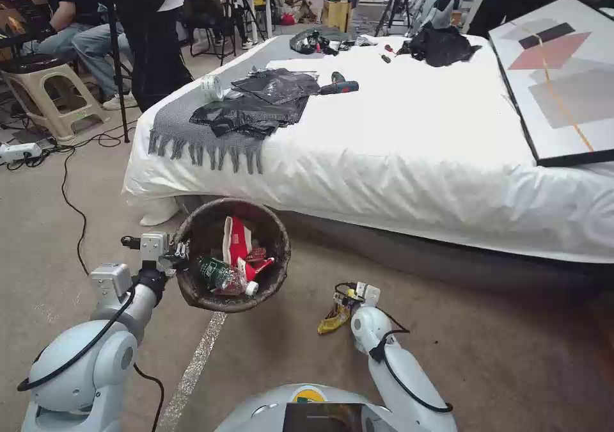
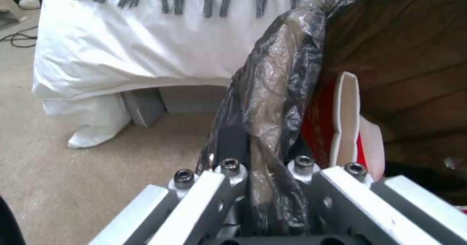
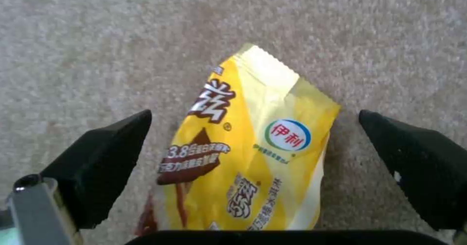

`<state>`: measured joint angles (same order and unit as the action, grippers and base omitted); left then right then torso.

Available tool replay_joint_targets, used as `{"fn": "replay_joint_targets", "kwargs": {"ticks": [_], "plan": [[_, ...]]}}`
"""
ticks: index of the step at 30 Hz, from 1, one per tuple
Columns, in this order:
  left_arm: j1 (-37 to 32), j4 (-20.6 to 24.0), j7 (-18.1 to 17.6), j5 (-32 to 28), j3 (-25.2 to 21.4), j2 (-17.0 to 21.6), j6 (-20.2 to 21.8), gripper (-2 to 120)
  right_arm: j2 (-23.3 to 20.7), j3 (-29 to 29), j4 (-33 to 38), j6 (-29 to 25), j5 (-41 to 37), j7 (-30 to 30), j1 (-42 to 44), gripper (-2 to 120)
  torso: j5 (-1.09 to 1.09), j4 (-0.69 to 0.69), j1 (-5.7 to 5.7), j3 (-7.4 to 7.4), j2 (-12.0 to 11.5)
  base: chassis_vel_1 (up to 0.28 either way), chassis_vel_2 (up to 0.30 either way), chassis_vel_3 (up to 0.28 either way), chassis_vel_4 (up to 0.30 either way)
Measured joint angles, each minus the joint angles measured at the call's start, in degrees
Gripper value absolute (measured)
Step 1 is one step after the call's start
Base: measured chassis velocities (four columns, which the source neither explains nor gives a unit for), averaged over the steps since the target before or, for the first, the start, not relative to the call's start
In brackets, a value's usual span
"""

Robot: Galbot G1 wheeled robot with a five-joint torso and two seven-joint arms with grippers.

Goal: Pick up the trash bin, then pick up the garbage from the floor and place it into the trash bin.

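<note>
Wrapper [image 3: 253, 146] lain on carpet between wide-spread right gripper [image 3: 253, 164] fingers, long axis along reach; bin [image 1: 192, 285] rim clamped by left gripper [image 1: 180, 253].

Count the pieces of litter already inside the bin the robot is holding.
4 visible in the trash bin: a green bottle, two red-and-white snack packets and a small dark-red packet. More may lie hidden beneath.

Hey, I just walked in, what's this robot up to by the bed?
It is clearing litter off the carpet. The left gripper is clamped on the bag-lined rim of the trash bin, holding it beside the bed. Inside lie a green bottle and red-and-white snack packets. The right gripper is down at the floor, its fingers open on either side of a yellow wrapper, not yet closed on it.
</note>
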<state>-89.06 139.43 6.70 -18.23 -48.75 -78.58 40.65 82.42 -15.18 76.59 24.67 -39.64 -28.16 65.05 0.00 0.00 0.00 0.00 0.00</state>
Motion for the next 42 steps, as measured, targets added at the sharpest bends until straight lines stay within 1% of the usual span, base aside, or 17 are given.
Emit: {"fn": "replay_joint_targets", "kwargs": {"ticks": [35, 37, 42], "plan": [[0.4, -0.5, 0.3, 0.2, 0.3, 0.1, -0.2, 3, 1.2, -0.6, -4.0, -1.2, 0.3, 1.3, -1.0, 100, -0.02, -0.01, 0.00, -0.01, 0.0, 0.000, 0.000, 0.000, 0.000], [0.4, -0.5, 0.3, 0.2, 0.3, 0.1, -0.2, 3, 1.3, -0.6, -4.2, -1.4, 0.3, 1.5, -1.0, 98, -0.03, -0.03, -0.01, -0.01, 0.0, 0.000, 0.000, 0.000, 0.000], [0.4, -0.5, 0.3, 0.2, 0.3, 0.2, -0.2, 3, 1.3, -0.7, -4.0, -1.5, 0.3, 1.6, -0.7, 92, -0.02, -0.02, 0.00, -0.01, 0.0, 0.000, 0.000, 0.000, 0.000]]}}
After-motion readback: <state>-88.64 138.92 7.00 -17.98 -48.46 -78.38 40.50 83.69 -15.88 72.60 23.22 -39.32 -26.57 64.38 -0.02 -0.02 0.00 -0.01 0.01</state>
